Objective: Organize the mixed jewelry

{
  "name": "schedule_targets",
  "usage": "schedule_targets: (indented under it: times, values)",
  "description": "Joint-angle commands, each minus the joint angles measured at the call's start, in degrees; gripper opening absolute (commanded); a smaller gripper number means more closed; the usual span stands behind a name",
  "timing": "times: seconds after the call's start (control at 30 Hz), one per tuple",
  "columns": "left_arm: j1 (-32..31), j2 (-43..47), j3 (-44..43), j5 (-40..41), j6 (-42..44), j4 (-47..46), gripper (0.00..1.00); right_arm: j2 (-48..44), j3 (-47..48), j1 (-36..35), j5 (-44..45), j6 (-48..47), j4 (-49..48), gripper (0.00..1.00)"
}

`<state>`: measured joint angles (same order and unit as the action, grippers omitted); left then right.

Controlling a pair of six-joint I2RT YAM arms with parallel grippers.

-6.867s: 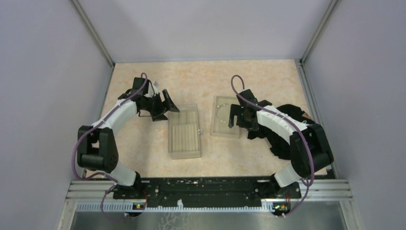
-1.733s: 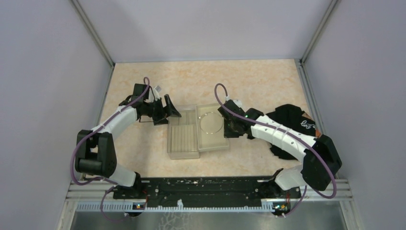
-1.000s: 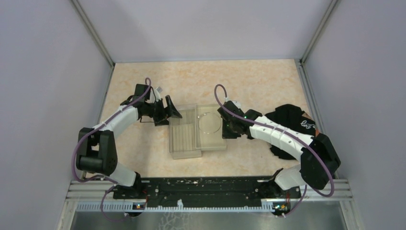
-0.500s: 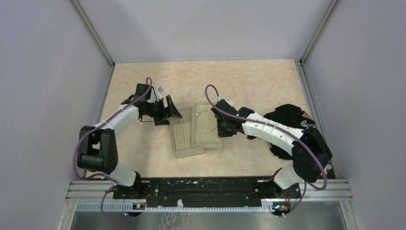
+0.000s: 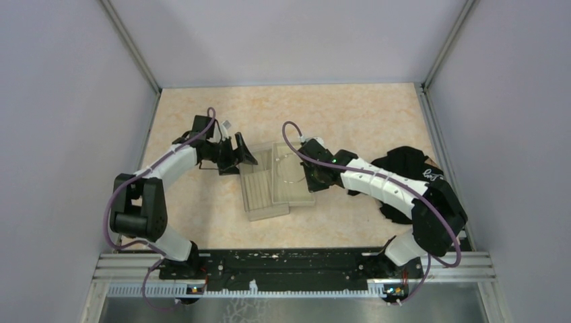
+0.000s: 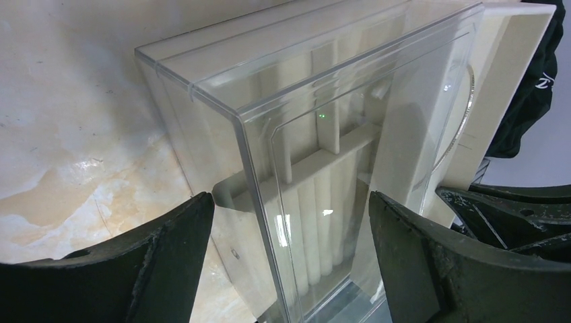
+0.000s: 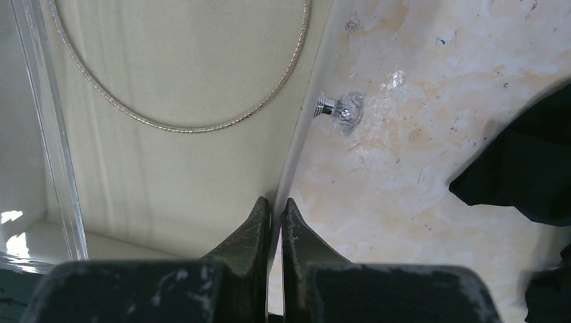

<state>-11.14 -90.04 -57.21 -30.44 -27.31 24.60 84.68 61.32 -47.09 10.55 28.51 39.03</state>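
Note:
Of the mixed jewelry, a thin silver hoop (image 7: 175,126) lies flat on the floor of a beige drawer tray (image 7: 168,195), also seen from above as the hoop (image 5: 289,168). My right gripper (image 7: 276,205) is shut on the tray's right wall, one finger inside and one outside, just below its crystal knob (image 7: 347,111). The tray (image 5: 296,195) overlaps a clear box (image 5: 259,195) holding a ribbed beige insert. My left gripper (image 6: 289,202) stands open, its fingers (image 6: 168,249) straddling the box's end corner (image 6: 236,134) without touching it.
A black cloth (image 5: 404,171) lies bunched under the right arm at the table's right side, and its edge (image 7: 525,168) is well clear of the tray's knob. Grey walls enclose the marbled tabletop (image 5: 350,114) on three sides.
The right gripper has slid the tray with the hoop leftward, from beside the clear box to partly over or into it, and the box has turned slightly. The left gripper has stayed open in place.

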Motion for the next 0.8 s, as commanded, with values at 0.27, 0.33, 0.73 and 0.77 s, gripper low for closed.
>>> schedule_targets:
  times: [0.27, 0.33, 0.73, 0.77]
  values:
    - [-0.8, -1.8, -3.0, 0.4, 0.8, -0.8, 0.9, -4.9, 2.1, -1.0, -0.9, -4.6, -0.1, 0.0]
    - [-0.8, -1.9, -3.1, 0.2, 0.9, -0.6, 0.9, -5.0, 2.6, -0.9, -0.9, -4.2, -0.2, 0.0]
    - [-1.7, -0.1, -1.3, -3.3, -1.6, -2.2, 0.9, -2.1, 4.0, -2.3, -6.5, 1.4, -4.6, 0.0]
    - [-1.8, 0.0, -1.2, -3.5, -1.9, -2.4, 0.9, -1.7, 4.3, -2.5, -7.1, 1.6, -4.9, 0.0]
